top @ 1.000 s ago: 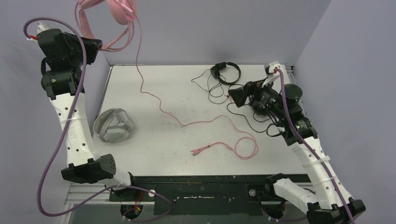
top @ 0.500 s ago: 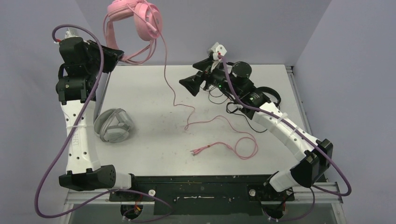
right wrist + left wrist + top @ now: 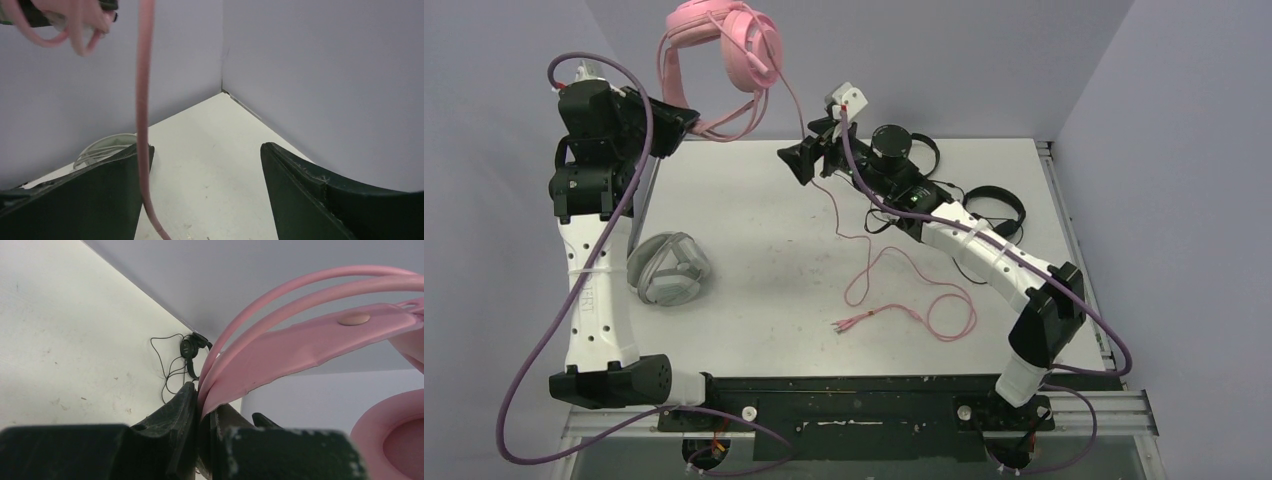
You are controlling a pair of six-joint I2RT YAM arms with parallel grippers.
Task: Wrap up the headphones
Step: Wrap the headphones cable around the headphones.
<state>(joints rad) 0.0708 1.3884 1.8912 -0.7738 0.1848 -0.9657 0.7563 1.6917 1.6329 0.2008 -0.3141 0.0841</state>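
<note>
The left jaws are clamped tight on the headband of the pink headphones (image 3: 724,40), which hang high above the far left corner of the table (image 3: 754,260), held clear of it. In the left wrist view the pink band (image 3: 310,325) rises out from between the two dark fingers (image 3: 175,415), which press against it on both sides, and one padded ear cup shows at the lower right.

The pink cable (image 3: 864,270) drops from the headphones, runs down past the right jaws and goes on to the table, where it lies in loose curves and a loop, its plug end near the middle front.

The right jaws stand wide apart, raised over the far middle of the table, and hold nothing. In the right wrist view the cable (image 3: 142,100) hangs down inside the gap, right at the inner edge of the finger (image 3: 90,200) on the left of that view; it may be brushing that finger, though the view does not settle it. The other finger is well apart from it.

The white-grey headset (image 3: 669,270) lies on the table's left side, beside the left arm (image 3: 594,290). One black headset (image 3: 996,205) lies with its thin cord at the far right, just beside the right arm (image 3: 984,250), and a second one (image 3: 926,150) shows partly behind that arm's wrist
</note>
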